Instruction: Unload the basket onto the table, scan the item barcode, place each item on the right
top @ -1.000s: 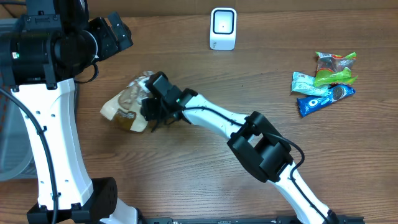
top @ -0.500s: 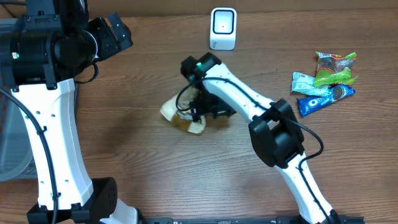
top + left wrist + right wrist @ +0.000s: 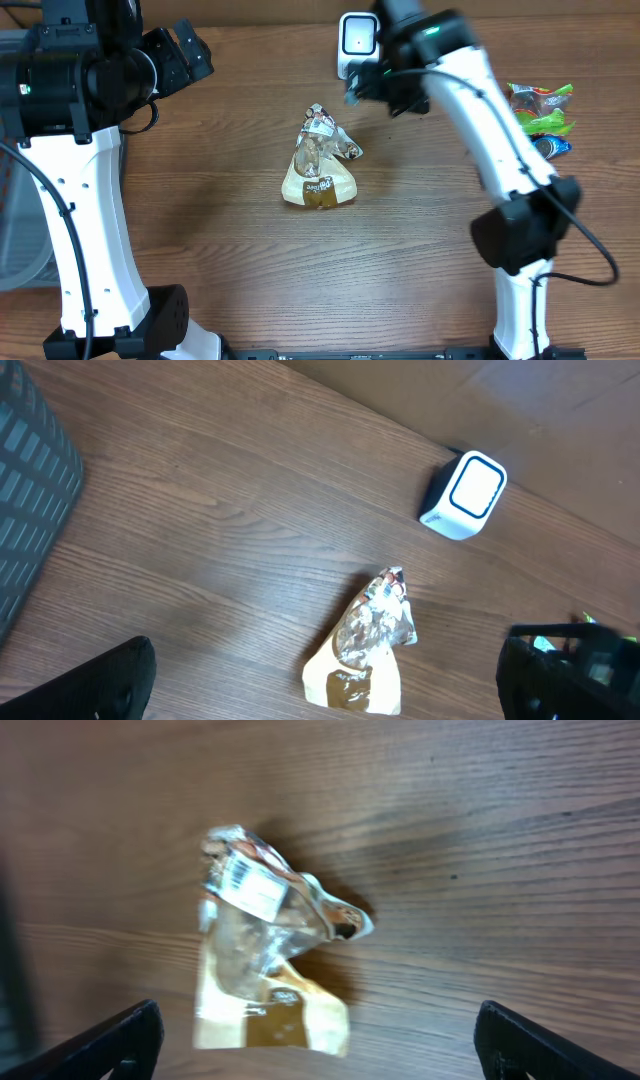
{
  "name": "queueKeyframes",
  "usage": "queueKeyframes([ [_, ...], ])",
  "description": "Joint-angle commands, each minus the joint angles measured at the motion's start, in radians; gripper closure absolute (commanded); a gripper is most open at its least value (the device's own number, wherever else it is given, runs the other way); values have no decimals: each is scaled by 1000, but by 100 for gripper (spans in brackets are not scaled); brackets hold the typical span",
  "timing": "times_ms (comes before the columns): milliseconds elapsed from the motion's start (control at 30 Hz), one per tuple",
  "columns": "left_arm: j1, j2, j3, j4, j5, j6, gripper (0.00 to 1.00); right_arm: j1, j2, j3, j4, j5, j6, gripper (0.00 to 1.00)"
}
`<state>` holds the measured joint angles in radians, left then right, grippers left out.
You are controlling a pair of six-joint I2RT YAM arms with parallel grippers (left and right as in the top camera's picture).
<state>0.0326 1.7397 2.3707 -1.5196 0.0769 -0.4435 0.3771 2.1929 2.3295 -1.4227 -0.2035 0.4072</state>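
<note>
Arms: two, one at each side of the table.
Left gripper: one; fingers spread wide with nothing between them, raised over the far-left part of the table.
Right gripper: one; fingers likewise wide apart and empty, just beside the scanner and clear of the packet.
Item packet: one; a clear-and-tan bag lying at mid-table, touched by neither gripper. Its crumpled top end points toward the scanner and bears one white printed label.
Scanner: one; a white box at the far edge, partly covered by the right arm.
Other snack wrappers: one cluster at the right edge; at least three show, the arm hiding part.
Bin: one, grey and ribbed, at the left edge.
</note>
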Motion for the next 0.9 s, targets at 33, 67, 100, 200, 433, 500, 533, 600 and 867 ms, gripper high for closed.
queueKeyframes([
  [33,0,1,-1,2,-10,-13,0,2,32,-105,68,-177,58,4],
  [67,0,1,-1,2,-10,-13,0,10,35,-139,92,-176,89,4],
  [100,0,1,-1,2,-10,-13,0,28,36,-212,153,-176,136,6],
  [200,0,1,-1,2,-10,-13,0,60,36,-348,270,-176,245,11],
  [433,0,1,-1,2,-10,-13,0,113,36,-595,530,-175,327,86],
  [500,0,1,-1,2,-10,-13,0,121,36,-627,553,-170,326,86],
  [533,0,1,-1,2,-10,-13,0,124,37,-637,555,-163,326,87],
  [600,0,1,-1,2,-10,-13,0,127,37,-646,539,-140,319,87],
  [867,0,1,-1,2,-10,-13,0,19,34,-612,303,23,24,80],
])
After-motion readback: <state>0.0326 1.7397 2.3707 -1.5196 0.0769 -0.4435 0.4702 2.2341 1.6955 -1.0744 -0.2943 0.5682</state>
